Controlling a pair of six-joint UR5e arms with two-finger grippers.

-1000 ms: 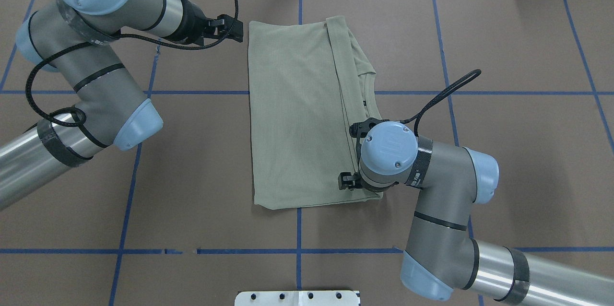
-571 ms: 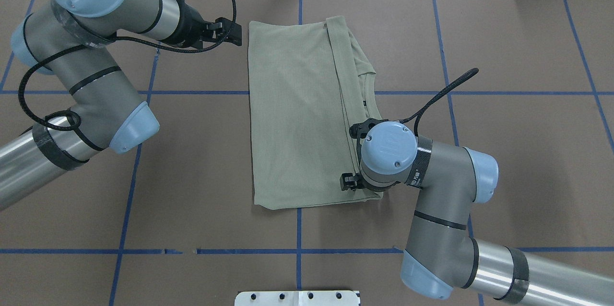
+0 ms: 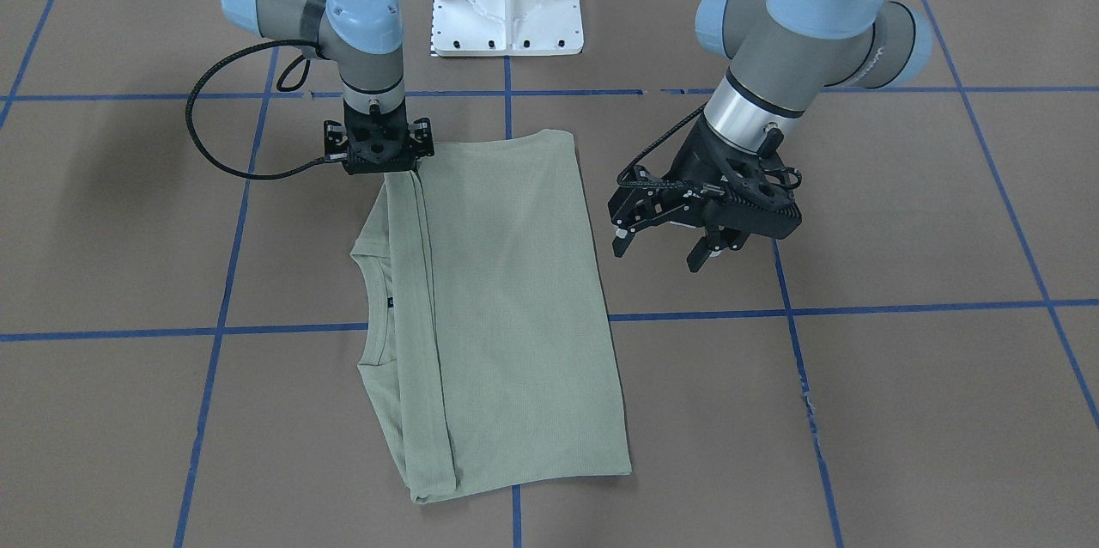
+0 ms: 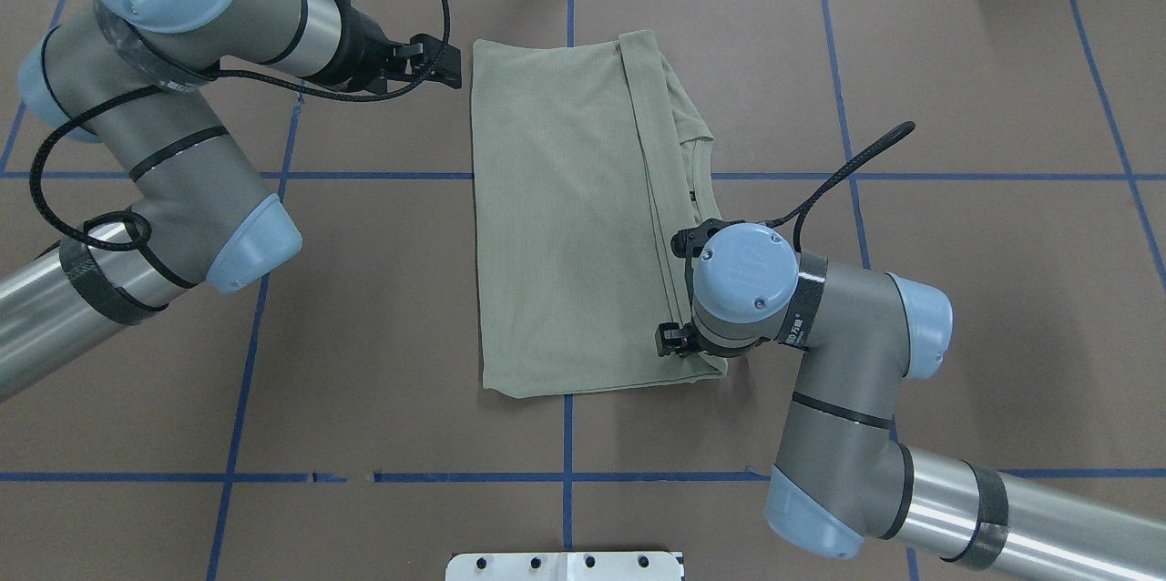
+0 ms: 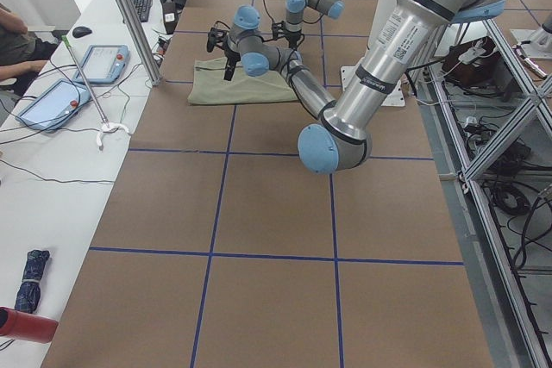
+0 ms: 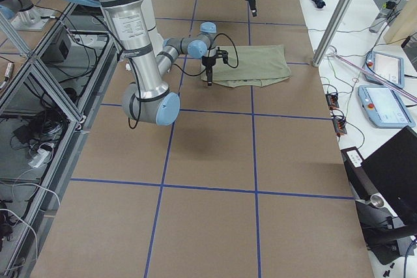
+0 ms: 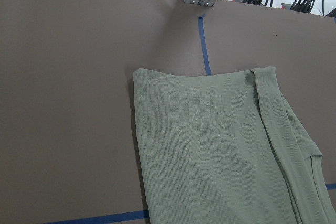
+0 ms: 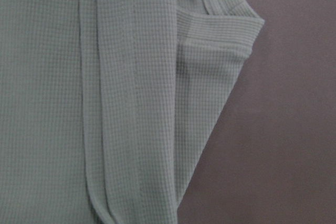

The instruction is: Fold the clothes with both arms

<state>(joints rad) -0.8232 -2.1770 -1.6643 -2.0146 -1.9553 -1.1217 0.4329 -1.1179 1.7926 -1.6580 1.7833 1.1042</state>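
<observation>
Since the olive shirt lies folded lengthwise mid-table, soft and limp by the look, I'd pinch its stacked edges at the corners. The left hand hovers wide open beside it; the right hand stands over its corner, grip hidden

Blue tape lines are crossing the brown table. In the exterior left view a white bench is running along nine o'clock, carrying a touch panel; a red cylinder is lying at seven o'clock, an aluminium post standing at eleven.
</observation>
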